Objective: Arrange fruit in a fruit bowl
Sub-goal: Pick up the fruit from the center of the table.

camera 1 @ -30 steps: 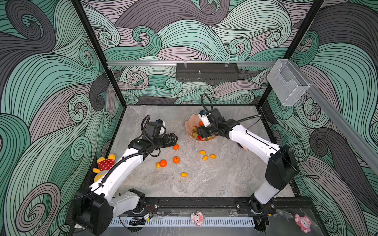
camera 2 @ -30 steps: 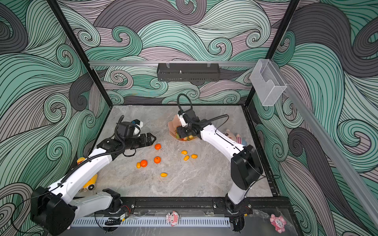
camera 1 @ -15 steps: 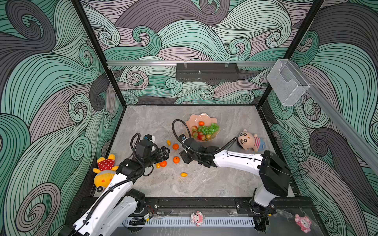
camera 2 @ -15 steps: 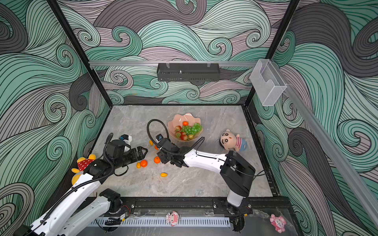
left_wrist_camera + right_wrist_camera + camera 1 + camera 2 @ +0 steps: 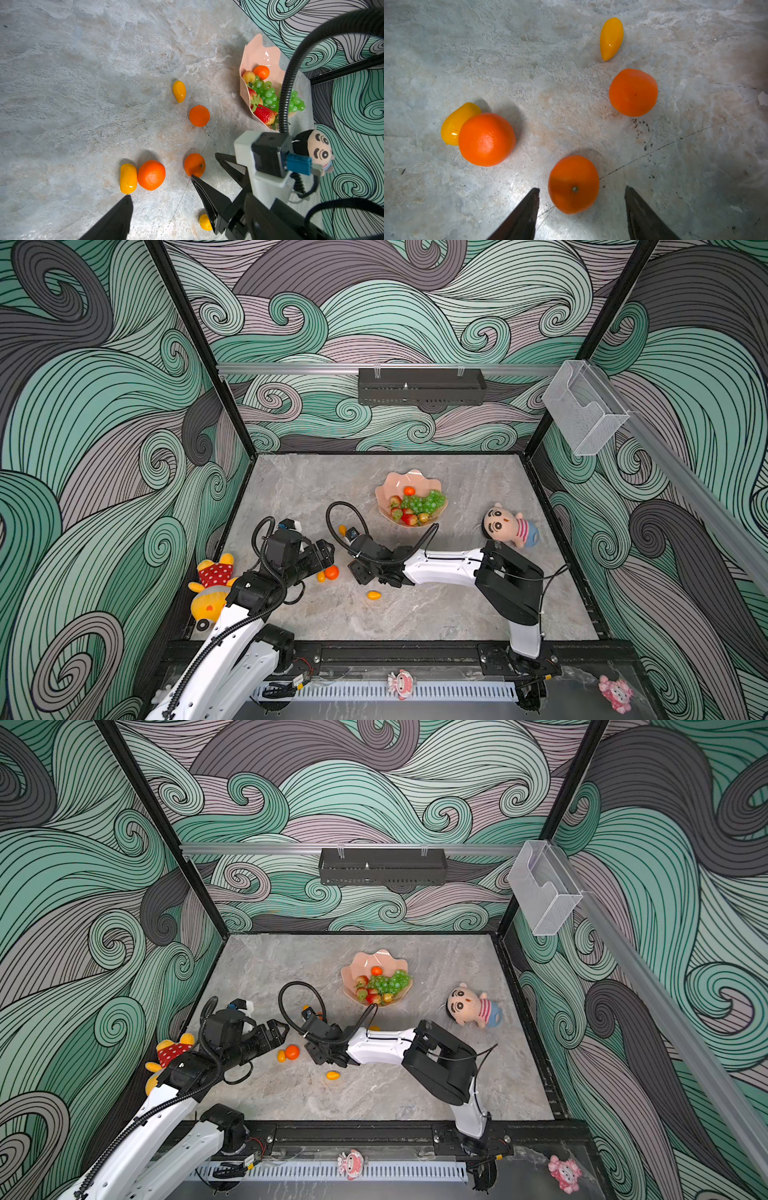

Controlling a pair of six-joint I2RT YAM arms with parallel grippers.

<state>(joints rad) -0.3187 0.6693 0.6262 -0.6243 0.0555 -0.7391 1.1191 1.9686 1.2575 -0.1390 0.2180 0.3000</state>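
Swirl-patterned walls (image 5: 104, 406) are enclosing a grey marble tabletop (image 5: 436, 614), the fruit bowl (image 5: 399, 481) sitting at its back middle. The right hand (image 5: 581, 189), at the bowl a second ago, is now straddling a loose tangerine (image 5: 574, 185), jaws apart, gripping nothing. The left hand (image 5: 326, 558) is gaping empty beside another tangerine (image 5: 331, 572).

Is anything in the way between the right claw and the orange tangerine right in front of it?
No, nothing visible. The right gripper is open, and the tangerine sits on the table just ahead of its fingertips, partly between them. The next tangerine lies farther off.
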